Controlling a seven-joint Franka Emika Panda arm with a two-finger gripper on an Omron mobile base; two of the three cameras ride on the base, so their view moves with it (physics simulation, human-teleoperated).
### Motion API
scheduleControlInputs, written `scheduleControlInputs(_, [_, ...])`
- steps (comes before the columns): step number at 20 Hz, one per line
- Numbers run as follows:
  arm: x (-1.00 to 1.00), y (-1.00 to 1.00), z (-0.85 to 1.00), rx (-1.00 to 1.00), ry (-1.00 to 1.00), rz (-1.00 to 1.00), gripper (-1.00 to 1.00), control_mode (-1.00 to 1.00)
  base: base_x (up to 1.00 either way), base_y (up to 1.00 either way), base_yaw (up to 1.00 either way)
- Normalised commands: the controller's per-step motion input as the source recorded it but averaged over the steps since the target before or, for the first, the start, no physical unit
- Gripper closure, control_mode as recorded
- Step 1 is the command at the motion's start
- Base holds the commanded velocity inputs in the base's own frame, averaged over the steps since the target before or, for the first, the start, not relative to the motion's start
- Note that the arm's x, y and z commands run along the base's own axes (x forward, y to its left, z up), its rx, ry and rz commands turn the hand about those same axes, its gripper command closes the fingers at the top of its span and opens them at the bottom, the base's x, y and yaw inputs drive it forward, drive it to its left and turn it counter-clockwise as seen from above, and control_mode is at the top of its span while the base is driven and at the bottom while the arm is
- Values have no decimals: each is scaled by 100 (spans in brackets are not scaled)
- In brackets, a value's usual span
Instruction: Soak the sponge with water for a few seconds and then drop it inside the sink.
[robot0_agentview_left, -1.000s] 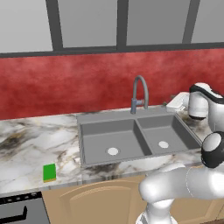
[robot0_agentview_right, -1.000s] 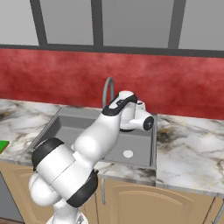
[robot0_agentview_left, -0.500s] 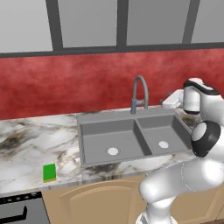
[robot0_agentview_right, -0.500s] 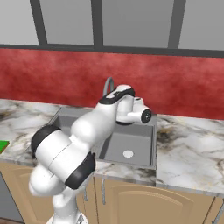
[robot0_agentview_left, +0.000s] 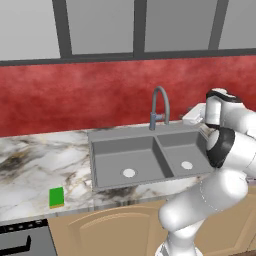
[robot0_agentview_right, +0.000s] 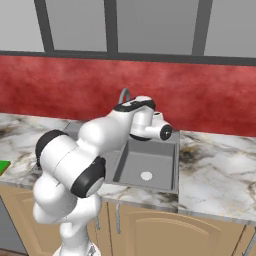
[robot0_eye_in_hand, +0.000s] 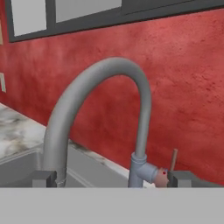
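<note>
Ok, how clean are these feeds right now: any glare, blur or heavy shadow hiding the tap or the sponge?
Left base view: flat even light, no glare; the sponge shows sharp on the counter, with a soft dark patch by the sink front edge. Right base view: equally even, the arm covers much of the sink. Hand view: the tap is close and slightly soft, no glare.

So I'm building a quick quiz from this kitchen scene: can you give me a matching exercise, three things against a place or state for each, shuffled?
Things:
1. sponge
2. faucet
3. claw

Places or states:
A. open, facing the faucet closely
B. on the marble counter, left of the sink
C. behind the sink, no water running

Pairs: 1-B, 2-C, 3-A
</note>
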Motion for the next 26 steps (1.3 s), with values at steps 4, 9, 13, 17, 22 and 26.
scheduleControlInputs(4, [11, 7, -34, 0, 0, 0, -100, -100, 0, 0, 0])
scheduleControlInputs(9, [12, 4, -32, 0, 0, 0, -100, -100, 0, 0, 0])
scheduleControlInputs(13, [15, 0, -16, 0, 0, 0, -100, -100, 0, 0, 0])
scheduleControlInputs(17, [20, 0, 0, 0, 0, 2, -100, -100, 0, 0, 0])
scheduleControlInputs(22, [19, 0, 0, 0, 0, 3, -100, -100, 0, 0, 0])
scheduleControlInputs(26, [27, 0, 0, 0, 0, 2, -100, -100, 0, 0, 0])
